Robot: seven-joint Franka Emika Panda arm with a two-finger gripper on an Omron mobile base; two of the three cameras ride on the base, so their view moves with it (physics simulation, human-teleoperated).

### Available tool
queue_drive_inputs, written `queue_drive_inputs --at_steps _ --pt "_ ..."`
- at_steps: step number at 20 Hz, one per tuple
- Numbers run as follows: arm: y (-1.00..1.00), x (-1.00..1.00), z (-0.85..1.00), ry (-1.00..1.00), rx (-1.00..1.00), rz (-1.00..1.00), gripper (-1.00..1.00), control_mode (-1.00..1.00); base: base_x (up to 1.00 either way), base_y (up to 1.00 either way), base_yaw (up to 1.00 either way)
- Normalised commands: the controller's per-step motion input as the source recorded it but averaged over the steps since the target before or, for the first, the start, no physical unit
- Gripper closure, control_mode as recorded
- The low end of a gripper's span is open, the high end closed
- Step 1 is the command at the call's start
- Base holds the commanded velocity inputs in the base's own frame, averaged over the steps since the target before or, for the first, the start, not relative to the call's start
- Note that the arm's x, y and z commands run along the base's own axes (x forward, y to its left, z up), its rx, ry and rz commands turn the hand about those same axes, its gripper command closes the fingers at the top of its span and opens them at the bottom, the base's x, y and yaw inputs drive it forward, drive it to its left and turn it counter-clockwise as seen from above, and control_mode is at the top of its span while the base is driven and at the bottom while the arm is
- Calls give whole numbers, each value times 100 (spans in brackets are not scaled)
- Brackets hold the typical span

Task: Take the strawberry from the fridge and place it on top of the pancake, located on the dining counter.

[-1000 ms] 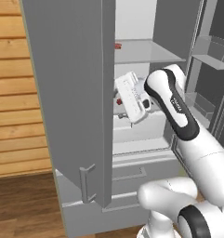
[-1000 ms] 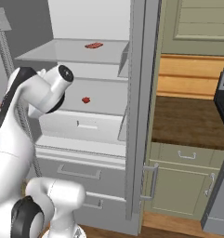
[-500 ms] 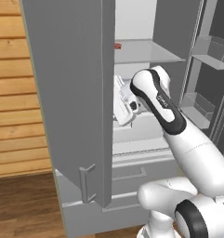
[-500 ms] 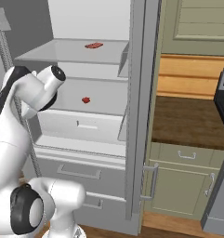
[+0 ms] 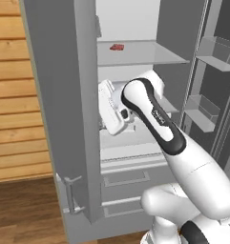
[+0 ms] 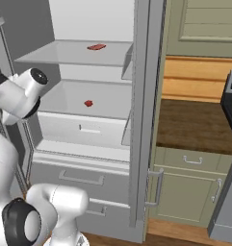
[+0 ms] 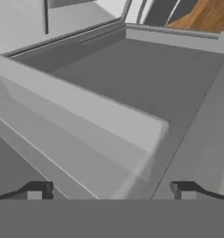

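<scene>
Fridge point(image 6: 141, 120): matte grey, doors swung open, white interior; two drawers with bar handles below the compartment.
Strawberry point(image 6: 88, 103): small deep red berry, alone on the fridge's second shelf from the top; in the right base view it sits at about 3 o'clock from the arm's white wrist and well apart from it.
Flat red lump point(image 6: 96, 47): wider, pinkish-red piece on the shelf above, at about 12 o'clock from the strawberry; also seen in the left base view point(image 5: 117, 47).
Pincer point(image 7: 111, 189): fingers wide apart, nothing between them; dark tips low at 7 and 5 o'clock of the hand view, facing grey fridge panels and a pale ledge.
Arm, left base view: white hand is in front of the fridge compartment behind the edge of the open left door, level with the middle shelf.
Door bins point(image 5: 202, 112): clear, on the inside of the right door.
Wall counter point(image 6: 194, 125): dark wood top over green cabinets, at 3 o'clock of the fridge.
</scene>
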Motion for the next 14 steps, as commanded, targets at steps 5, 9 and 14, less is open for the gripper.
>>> queue_drive_inputs --at_steps 5,9,14 --pt "75 0 0 0 0 0 -100 -100 0 0 0" --pt "70 0 0 0 0 0 -100 -100 0 0 0" --pt "65 0 0 3 0 0 -100 -100 0 0 0"
